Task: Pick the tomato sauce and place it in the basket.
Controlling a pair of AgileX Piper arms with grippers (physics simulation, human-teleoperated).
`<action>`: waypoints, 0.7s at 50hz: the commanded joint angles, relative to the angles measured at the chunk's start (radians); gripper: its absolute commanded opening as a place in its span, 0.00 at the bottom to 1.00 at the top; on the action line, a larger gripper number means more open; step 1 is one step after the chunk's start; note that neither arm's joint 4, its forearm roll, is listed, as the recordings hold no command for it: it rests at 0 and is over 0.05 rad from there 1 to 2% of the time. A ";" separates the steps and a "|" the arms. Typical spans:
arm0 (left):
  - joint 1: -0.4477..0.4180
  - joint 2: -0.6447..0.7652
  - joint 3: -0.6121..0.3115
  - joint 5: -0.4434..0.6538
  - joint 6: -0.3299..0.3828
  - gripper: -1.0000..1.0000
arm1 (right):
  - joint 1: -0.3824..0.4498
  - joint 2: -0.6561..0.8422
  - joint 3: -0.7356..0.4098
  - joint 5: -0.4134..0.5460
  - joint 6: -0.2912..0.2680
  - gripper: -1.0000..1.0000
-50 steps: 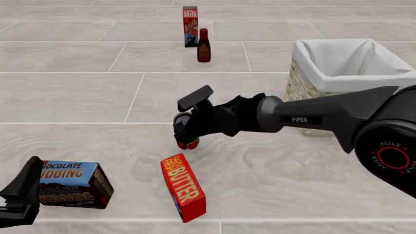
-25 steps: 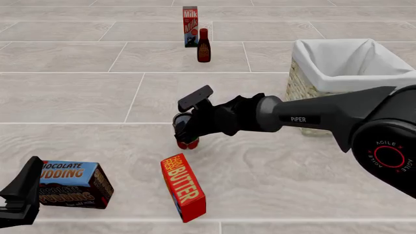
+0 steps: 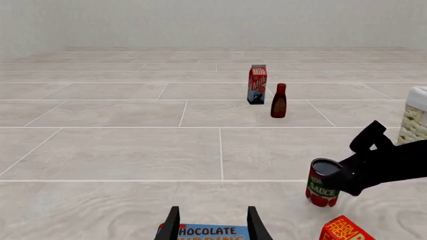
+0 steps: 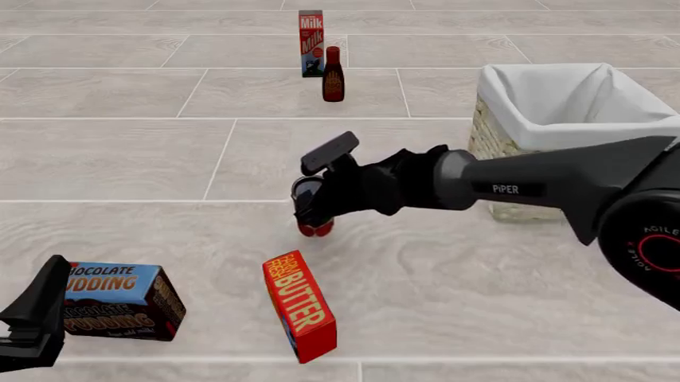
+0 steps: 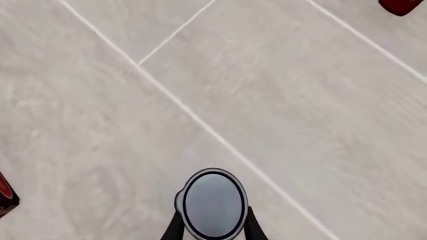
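The tomato sauce can [image 4: 314,228], with a red label, green band and dark top, is held between the fingers of my right gripper [image 4: 311,208], which is shut on it from above, just over the floor. The can also shows in the left wrist view [image 3: 323,182], and its dark top shows in the right wrist view [image 5: 213,203]. The wicker basket [image 4: 499,103] with white lining stands to the right, behind my right arm. My left gripper [image 4: 32,318] is open at the near left, its fingers [image 3: 171,225] apart.
A chocolate pudding box [image 4: 117,301] lies just in front of my left gripper. A red butter box [image 4: 299,306] lies in front of the can. A milk carton [image 4: 310,32] and a dark bottle with a red cap [image 4: 333,74] stand far back.
My right gripper, with the can in it, has shifted slightly right and upward. The left arm has not moved.
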 commanded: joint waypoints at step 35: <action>0.000 0.000 0.000 0.000 0.000 1.00 | -0.274 -0.467 -0.190 0.297 -0.087 0.00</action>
